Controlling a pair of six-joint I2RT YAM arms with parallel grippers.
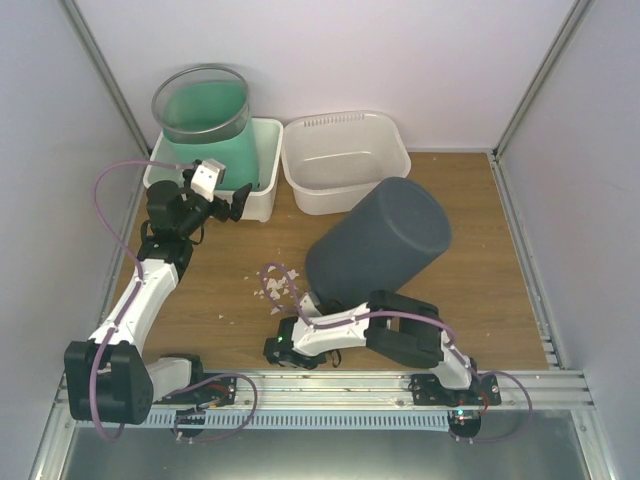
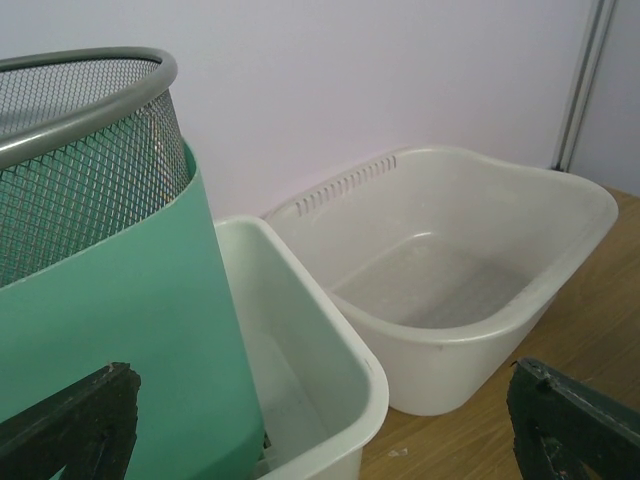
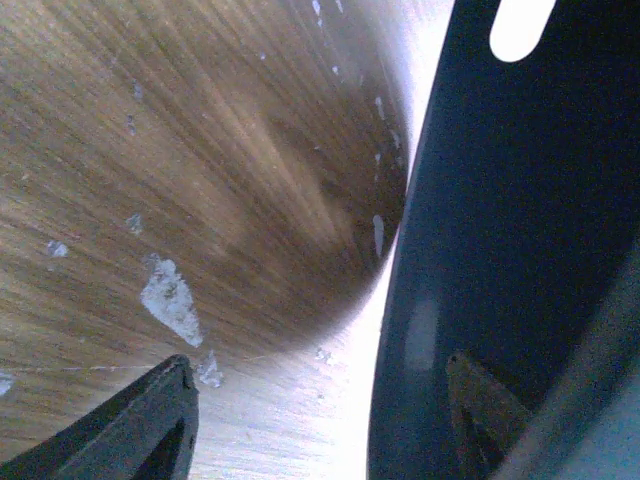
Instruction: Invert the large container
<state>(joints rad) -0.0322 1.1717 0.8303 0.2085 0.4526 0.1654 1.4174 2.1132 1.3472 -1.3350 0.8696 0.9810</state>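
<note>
The large dark grey container (image 1: 380, 245) is tipped over at mid-table, its base up and to the right and its mouth low at the left. It fills the right of the right wrist view (image 3: 520, 200). My right gripper (image 1: 308, 302) is open at its lower rim. In the right wrist view (image 3: 310, 425) one finger is over the wood and the other is against the dark wall. My left gripper (image 1: 222, 200) is open and empty by the bins at the back left. It also shows in the left wrist view (image 2: 320, 430).
Paper scraps (image 1: 278, 280) lie by the container's mouth. A white bin (image 1: 265, 160) at the back left holds a green container (image 1: 205, 125) with a mesh basket (image 1: 200, 80) in it. A translucent tub (image 1: 345, 160) stands beside it. Walls close in on both sides.
</note>
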